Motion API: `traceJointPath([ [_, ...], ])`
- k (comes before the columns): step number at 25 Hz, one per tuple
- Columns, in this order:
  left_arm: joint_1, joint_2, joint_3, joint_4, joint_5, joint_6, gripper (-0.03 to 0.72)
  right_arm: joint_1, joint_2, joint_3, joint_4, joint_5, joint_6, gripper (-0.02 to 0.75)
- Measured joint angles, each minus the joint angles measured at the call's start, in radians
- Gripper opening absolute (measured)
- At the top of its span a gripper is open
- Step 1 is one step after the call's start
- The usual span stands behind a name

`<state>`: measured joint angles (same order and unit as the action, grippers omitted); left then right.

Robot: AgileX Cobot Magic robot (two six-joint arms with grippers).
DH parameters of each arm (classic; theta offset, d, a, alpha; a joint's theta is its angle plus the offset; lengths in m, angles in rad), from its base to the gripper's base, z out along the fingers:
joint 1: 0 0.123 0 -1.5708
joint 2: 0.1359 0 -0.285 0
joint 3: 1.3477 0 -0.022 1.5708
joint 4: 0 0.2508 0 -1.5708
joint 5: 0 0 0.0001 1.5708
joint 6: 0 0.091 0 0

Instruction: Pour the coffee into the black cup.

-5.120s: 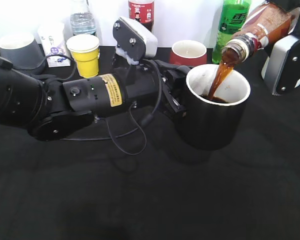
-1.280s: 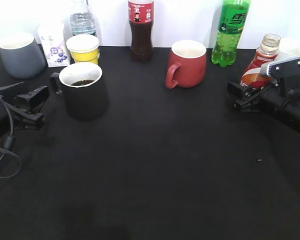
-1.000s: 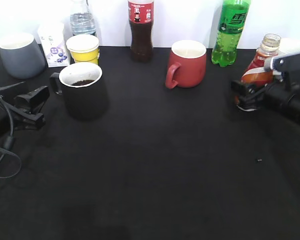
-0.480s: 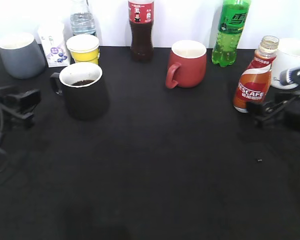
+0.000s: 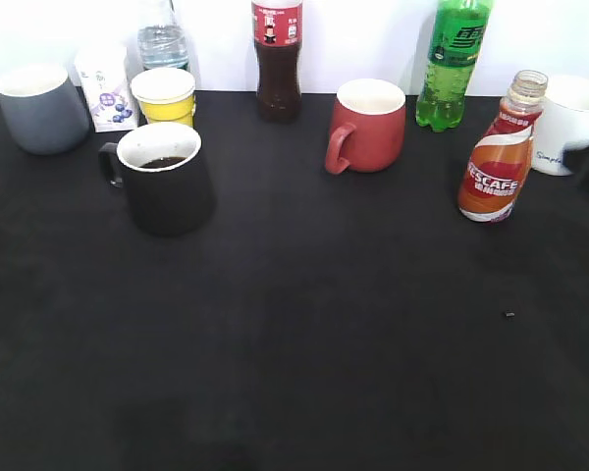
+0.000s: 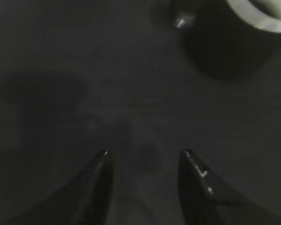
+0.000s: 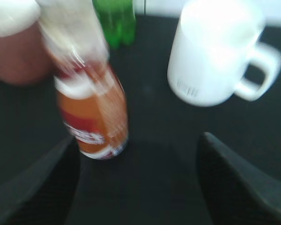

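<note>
The coffee bottle (image 5: pixel 498 155) stands upright and uncapped on the black table at the right; it shows blurred in the right wrist view (image 7: pixel 91 115). The black cup (image 5: pixel 163 177), with dark liquid inside, stands at the left, handle to the left; its lower body shows in the left wrist view (image 6: pixel 229 37). My left gripper (image 6: pixel 145 157) is open and empty over bare table, short of the cup. My right gripper (image 7: pixel 138 150) is open and empty, back from the bottle. Neither gripper shows in the exterior view.
Along the back stand a grey mug (image 5: pixel 37 106), a small carton (image 5: pixel 103 86), a yellow cup (image 5: pixel 165 95), a water bottle (image 5: pixel 163 37), a cola bottle (image 5: pixel 277 59), a red mug (image 5: pixel 366 125), a green bottle (image 5: pixel 455 61) and a white mug (image 5: pixel 569 123).
The right gripper let go of the coffee bottle, left it standing, and drew back out of the exterior view. The left arm also withdrew off the left edge.
</note>
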<state>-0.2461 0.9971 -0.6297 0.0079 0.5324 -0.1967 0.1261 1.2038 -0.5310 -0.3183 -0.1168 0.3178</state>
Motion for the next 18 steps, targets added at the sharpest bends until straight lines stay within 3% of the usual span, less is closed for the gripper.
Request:
traceJointPath([
  [4,0.0,-0.33,-0.007,0.002,0.222,0.003,0.344,0.092,-0.288,-0.031,0.031,0.41,0.002,0.596],
  [10,-0.001,-0.736,0.015,0.007,0.429,0.109,0.341,0.097,-0.809,-0.033,0.164,1.045,-0.089,0.595],
  [14,-0.001,-0.861,0.084,0.002,0.503,0.177,0.333,0.097,-1.061,-0.03,0.198,1.119,-0.181,0.595],
  [18,-0.001,-0.874,0.106,0.0,0.526,0.185,0.32,0.097,-1.108,0.027,0.225,1.155,-0.211,0.595],
])
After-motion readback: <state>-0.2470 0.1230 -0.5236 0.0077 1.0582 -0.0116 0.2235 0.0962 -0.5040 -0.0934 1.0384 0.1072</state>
